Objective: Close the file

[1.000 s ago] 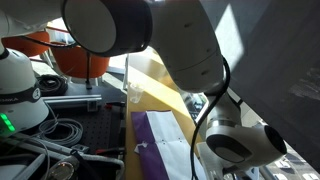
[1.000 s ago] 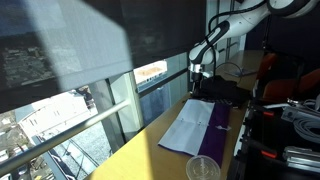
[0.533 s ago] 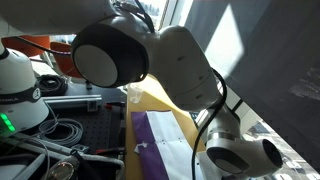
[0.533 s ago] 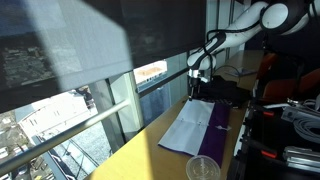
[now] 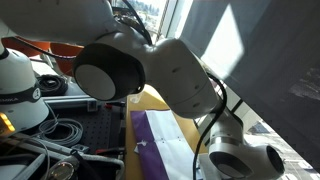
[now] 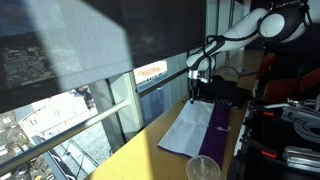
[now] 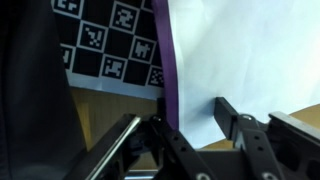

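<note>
The file lies open on the yellow table [image 6: 150,150], with white pages [image 6: 185,130] on the window side and a purple cover [image 6: 218,125] beside them. It also shows in an exterior view [image 5: 152,150], under the arm. My gripper [image 6: 197,93] hangs just over the file's far end. In the wrist view the gripper [image 7: 190,125] is open. Its fingers [image 7: 226,115] stand on either side of the purple edge [image 7: 166,60] and the corner of the white page [image 7: 245,50]. Nothing is held.
A clear plastic cup [image 6: 203,168] stands at the near end of the file. Black gear [image 6: 232,92] lies behind the gripper. A checkered marker board [image 7: 110,45] lies beside the file. Cables [image 5: 60,130] and a white robot base [image 5: 20,85] are at the table's side.
The gripper has come down toward the far end of the file. The file has not moved.
</note>
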Motion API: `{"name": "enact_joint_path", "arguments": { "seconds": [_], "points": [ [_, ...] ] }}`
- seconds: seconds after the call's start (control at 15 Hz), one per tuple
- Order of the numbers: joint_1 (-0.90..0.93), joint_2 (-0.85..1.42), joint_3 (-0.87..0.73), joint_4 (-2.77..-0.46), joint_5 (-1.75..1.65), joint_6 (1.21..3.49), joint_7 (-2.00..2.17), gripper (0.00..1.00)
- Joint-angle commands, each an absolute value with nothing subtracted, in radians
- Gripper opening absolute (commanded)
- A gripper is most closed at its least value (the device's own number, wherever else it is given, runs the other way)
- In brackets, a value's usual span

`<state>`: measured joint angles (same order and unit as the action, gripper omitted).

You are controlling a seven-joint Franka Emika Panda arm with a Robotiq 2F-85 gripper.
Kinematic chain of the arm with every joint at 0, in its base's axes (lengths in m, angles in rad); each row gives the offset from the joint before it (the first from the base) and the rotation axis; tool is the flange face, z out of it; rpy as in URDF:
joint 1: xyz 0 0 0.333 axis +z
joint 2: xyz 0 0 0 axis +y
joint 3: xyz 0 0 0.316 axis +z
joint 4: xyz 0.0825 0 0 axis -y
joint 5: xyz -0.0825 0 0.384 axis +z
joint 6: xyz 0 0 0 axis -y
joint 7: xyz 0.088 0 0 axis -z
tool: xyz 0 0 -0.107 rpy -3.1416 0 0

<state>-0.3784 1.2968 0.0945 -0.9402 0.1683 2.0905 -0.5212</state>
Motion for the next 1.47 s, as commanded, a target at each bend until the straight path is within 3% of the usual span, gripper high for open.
{"name": "enact_joint_path", "arguments": {
  "seconds": [0.0,0.2,0.8,1.4],
  "points": [
    [-0.415,1.336,0.137,-0.837,0.202,1.970,-0.535,0.21],
    [-0.427,1.324,0.154,-0.821,0.223,1.899,-0.531,0.01],
    [-0.397,1.170,0.131,-0.878,0.171,1.830,-0.529,0.00],
    [-0.309,0.845,0.136,-1.066,0.060,1.961,-0.564,0.00]
  ]
}}
